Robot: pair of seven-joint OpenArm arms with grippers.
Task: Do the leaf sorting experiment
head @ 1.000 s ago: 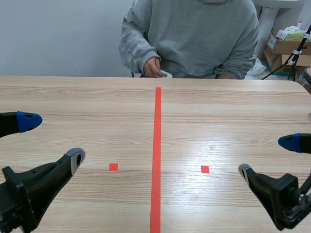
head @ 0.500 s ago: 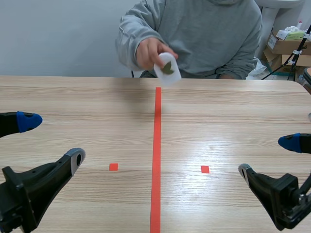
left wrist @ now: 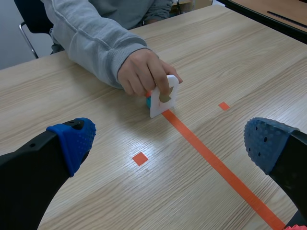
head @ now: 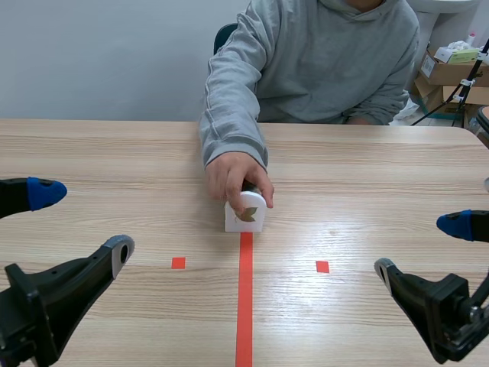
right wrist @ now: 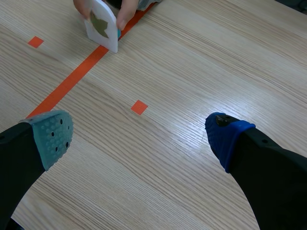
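A person's hand holds a white card with a leaf picture upright on the red centre line of the table. The same leaf card stands well ahead of my left gripper, with something teal behind it. The card is far ahead of my right gripper, under the person's fingers. My left gripper hovers above the table's left, open and empty. My right gripper hovers above the table at the right, open and empty.
The person in a grey hoodie sits across the wooden table, one sleeve stretched over the middle. Cardboard boxes stand behind at the right.
The person lifted the leaf card from near their body, carried it forward and set it down on the red line at the table's middle. Both arms stayed still.
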